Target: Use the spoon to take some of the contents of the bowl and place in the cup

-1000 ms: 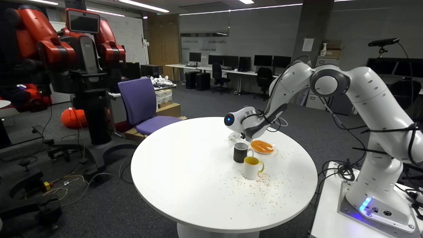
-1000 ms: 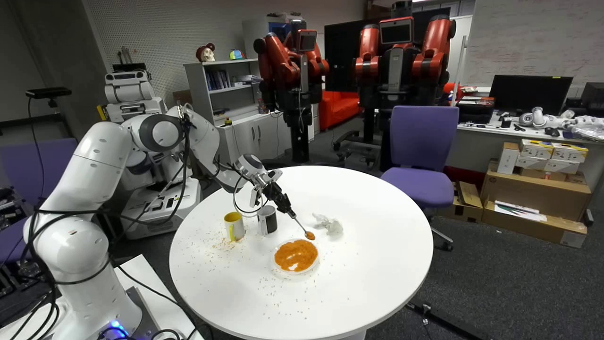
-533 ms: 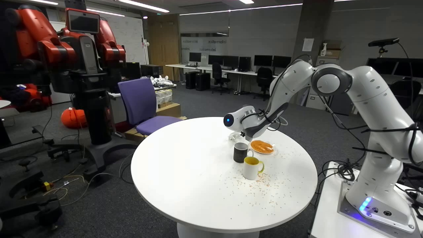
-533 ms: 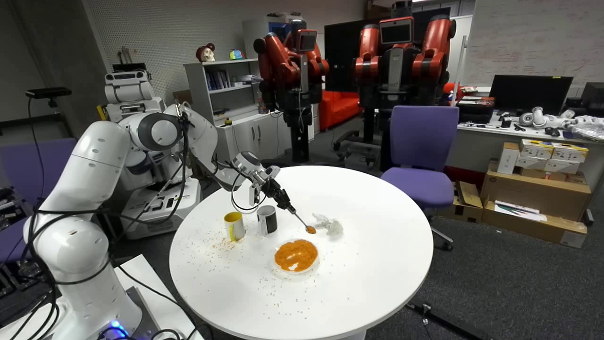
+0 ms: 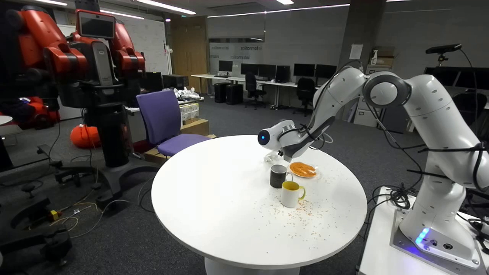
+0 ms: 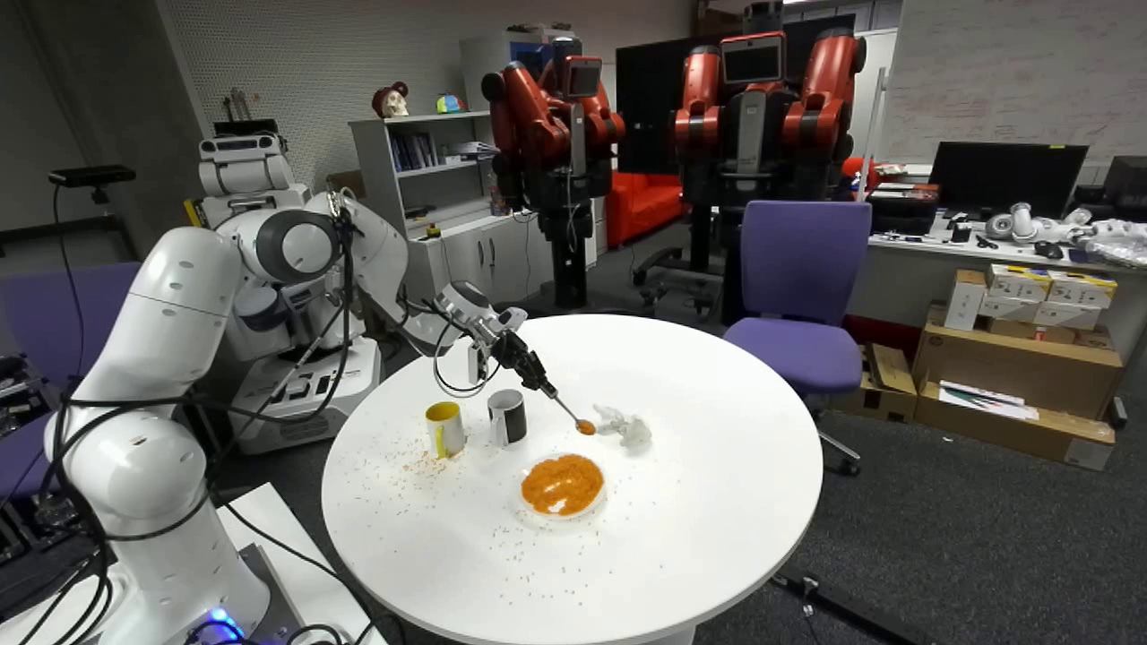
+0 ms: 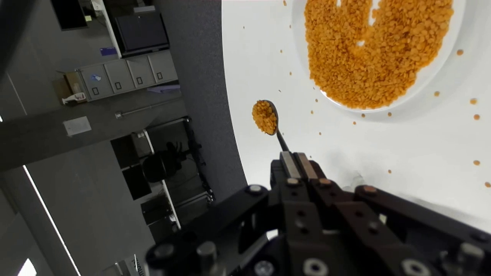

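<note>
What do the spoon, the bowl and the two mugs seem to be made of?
Spoon: probably metal, since its handle is thin and grey; shine is hard to judge.
Bowl: smooth and white with a bright rim; ceramic or plastic, I can't tell.
Yellow-lined mug and black-and-white mug: likely glazed ceramic, going by smooth walls and crisp colour breaks; gloss unclear.

In an exterior view, left mug (image 6: 449, 432) and right mug (image 6: 511, 419) sit upper left of the bowl (image 6: 557, 508).
I have the spoon (image 6: 569, 411) in my gripper (image 6: 548, 391), above the bowl in the frame, lentils (image 6: 586, 428) in its tip, plastic wrap (image 6: 634, 432) just to its right. More lentils lie in the bowl and on the table (image 6: 699, 537) around the left mug.
</note>
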Controlling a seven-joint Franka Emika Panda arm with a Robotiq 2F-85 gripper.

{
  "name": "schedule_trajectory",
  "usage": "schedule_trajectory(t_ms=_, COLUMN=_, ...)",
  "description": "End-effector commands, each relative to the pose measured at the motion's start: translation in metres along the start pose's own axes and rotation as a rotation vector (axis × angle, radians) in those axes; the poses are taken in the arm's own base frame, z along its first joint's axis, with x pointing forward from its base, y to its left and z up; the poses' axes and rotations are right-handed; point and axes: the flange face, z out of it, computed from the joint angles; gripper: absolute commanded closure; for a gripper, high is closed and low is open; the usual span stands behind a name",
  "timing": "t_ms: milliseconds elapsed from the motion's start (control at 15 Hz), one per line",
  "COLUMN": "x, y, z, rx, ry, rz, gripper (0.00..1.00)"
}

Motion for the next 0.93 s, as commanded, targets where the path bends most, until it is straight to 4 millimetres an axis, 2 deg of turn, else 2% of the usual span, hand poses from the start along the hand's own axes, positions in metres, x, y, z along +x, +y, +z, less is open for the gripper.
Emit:
schedule_trajectory(t_ms=0, x=-0.011, y=0.021, z=-0.012, rx=-0.035, ry=0.020, rz=0.014, gripper=0.99)
schedule_trajectory(t_ms=467, x=-0.016, y=0.035, z=-0.029, rx=-0.076, ry=0.001, rz=0.010, gripper=0.99)
schedule_trajectory(t_ms=867, x=-0.021, y=0.048, z=-0.052, rx=-0.112, ry=-0.022, rz=-0.010, gripper=0.99)
